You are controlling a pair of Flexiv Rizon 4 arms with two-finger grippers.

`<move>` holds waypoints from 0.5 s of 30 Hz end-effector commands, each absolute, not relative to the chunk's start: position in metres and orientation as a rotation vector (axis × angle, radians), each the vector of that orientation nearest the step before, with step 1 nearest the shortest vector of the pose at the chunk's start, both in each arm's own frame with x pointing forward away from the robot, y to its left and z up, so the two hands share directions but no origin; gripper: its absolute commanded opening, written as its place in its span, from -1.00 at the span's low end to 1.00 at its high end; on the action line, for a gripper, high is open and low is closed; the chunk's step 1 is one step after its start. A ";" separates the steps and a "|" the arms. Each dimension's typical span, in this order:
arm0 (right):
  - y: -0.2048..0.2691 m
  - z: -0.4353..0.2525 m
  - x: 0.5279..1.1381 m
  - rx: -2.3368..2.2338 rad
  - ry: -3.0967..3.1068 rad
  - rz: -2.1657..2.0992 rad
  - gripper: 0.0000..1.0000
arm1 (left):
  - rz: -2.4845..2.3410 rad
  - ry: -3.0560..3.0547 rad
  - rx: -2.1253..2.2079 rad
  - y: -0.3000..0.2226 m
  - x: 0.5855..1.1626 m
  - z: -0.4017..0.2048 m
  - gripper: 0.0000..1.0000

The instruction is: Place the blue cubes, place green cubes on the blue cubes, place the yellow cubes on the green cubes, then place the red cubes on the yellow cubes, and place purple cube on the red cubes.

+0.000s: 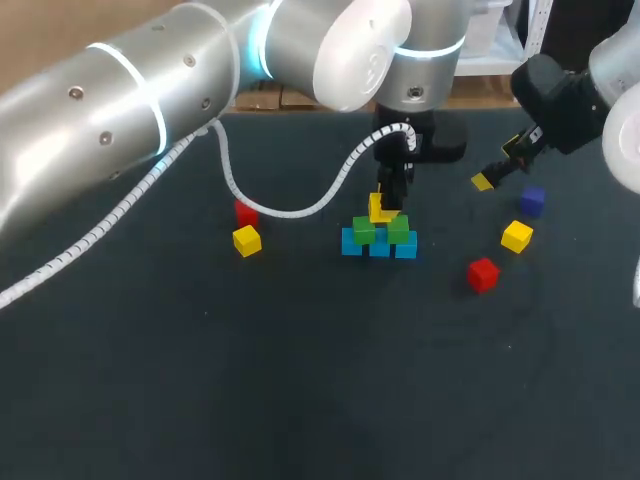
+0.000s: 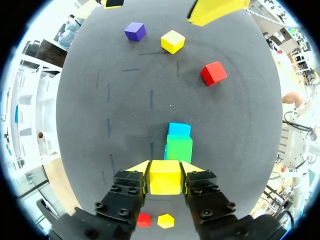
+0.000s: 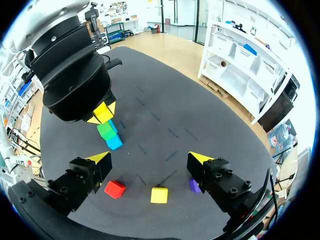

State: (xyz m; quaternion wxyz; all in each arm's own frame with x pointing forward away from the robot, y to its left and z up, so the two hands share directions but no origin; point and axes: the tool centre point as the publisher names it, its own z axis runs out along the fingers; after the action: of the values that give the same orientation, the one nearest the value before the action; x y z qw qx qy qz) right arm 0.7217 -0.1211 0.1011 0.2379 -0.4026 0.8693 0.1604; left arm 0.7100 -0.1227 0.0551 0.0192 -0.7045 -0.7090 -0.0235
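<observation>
Three blue cubes (image 1: 379,247) stand in a row mid-table, with two green cubes (image 1: 399,231) on top of them. My left gripper (image 1: 386,200) is shut on a yellow cube (image 1: 381,209), held just over the green cubes. The left wrist view shows that yellow cube (image 2: 165,176) between the fingers, with a green cube (image 2: 179,147) and a blue cube (image 2: 179,130) just ahead. My right gripper (image 1: 500,170) hangs open and empty above the table's right side. Under and ahead of it lie a red cube (image 3: 115,188), a yellow cube (image 3: 159,195) and the purple cube (image 3: 194,186).
A loose yellow cube (image 1: 247,240) and a red cube (image 1: 246,212) lie left of the stack. On the right, the purple cube (image 1: 531,200), a yellow cube (image 1: 517,236) and a red cube (image 1: 483,274) sit apart. The left arm's white cable (image 1: 300,205) loops over the table.
</observation>
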 end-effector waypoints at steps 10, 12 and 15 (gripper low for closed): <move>-0.121 0.101 0.721 -1.103 2.381 0.439 1.00 | -0.069 -2.193 -2.202 -0.123 0.709 0.061 0.98; -0.121 0.101 0.721 -1.103 2.381 0.439 1.00 | -0.068 -2.193 -2.203 -0.123 0.708 0.061 1.00; -0.121 0.101 0.721 -1.103 2.381 0.439 1.00 | -0.067 -2.195 -2.203 -0.123 0.708 0.062 0.96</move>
State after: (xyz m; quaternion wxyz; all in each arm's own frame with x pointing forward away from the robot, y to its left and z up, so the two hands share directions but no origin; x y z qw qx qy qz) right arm 0.7217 -0.1211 0.1011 0.2379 -0.4026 0.8693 0.1604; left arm 0.7088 -0.1240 0.0609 0.0167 -0.7080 -0.7057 -0.0220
